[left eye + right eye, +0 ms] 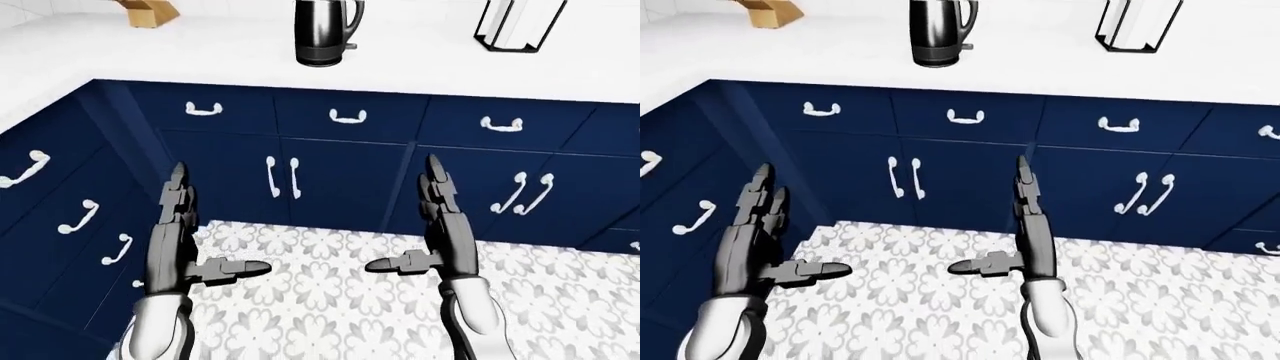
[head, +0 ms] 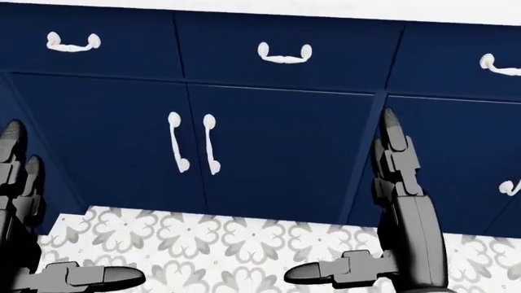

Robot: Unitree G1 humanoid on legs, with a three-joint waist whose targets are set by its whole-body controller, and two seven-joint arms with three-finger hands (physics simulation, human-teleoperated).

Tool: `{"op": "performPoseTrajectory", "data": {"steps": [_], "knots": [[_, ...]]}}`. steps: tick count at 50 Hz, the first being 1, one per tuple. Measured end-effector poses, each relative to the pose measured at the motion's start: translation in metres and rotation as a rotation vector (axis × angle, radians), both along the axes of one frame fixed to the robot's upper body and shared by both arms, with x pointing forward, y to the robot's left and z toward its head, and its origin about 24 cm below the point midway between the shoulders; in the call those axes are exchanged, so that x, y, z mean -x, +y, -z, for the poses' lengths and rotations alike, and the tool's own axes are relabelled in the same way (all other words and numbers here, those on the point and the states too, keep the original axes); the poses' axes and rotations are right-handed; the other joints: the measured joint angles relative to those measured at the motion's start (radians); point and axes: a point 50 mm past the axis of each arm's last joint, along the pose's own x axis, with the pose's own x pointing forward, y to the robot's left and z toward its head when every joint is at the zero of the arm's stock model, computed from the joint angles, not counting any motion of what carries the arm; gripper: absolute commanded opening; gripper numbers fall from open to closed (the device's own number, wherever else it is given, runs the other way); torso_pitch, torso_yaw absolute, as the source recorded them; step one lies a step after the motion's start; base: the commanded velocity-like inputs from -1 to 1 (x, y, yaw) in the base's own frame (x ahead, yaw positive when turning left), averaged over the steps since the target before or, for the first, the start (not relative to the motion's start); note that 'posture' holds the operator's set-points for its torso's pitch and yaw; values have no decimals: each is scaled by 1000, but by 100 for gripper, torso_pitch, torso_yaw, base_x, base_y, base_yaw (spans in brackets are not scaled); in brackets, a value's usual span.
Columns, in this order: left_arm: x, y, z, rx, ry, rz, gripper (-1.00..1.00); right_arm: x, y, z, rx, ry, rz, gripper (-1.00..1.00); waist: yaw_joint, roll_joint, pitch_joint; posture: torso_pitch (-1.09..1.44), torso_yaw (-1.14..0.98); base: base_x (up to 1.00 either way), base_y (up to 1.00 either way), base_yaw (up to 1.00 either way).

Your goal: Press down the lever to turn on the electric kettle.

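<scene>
The dark steel electric kettle (image 1: 325, 34) stands upright on the white counter (image 1: 200, 56) at the top of the left-eye view, with its small lever (image 1: 350, 46) sticking out low on its right side. Both hands hang far below it, over the floor and facing the cabinet doors. My left hand (image 1: 205, 232) is open, fingers straight up and thumb pointing right. My right hand (image 1: 410, 225) is open too, thumb pointing left. Neither touches anything. The head view shows only cabinets, floor, a strip of counter and the hands.
Navy cabinets (image 1: 345, 176) with white handles run under the counter and turn a corner along the left side (image 1: 60, 217). A wooden knife block (image 1: 148, 11) and a black wire stand (image 1: 515, 26) flank the kettle. Patterned tile floor (image 1: 330, 300) lies below.
</scene>
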Motion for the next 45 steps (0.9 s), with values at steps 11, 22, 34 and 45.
{"op": "performPoseTrajectory", "data": {"steps": [11,22,34,45], "knots": [[2,-3,-5,-3,-26,13,100,2,0,-3,19,-20,9,100,16,-3,-10,0,0,1,0,0],[4,-5,-9,-4,-40,24,100,2,-3,-3,30,-27,21,100,11,25,9,0,0,9,0,0],[4,-1,-8,-11,-27,0,100,1,2,-5,29,-32,-2,100,19,-33,12,0,0,12,0,0],[6,-6,-14,-8,-54,27,100,4,-2,-9,40,-45,19,100,4,24,21,0,0,16,0,0]]}}
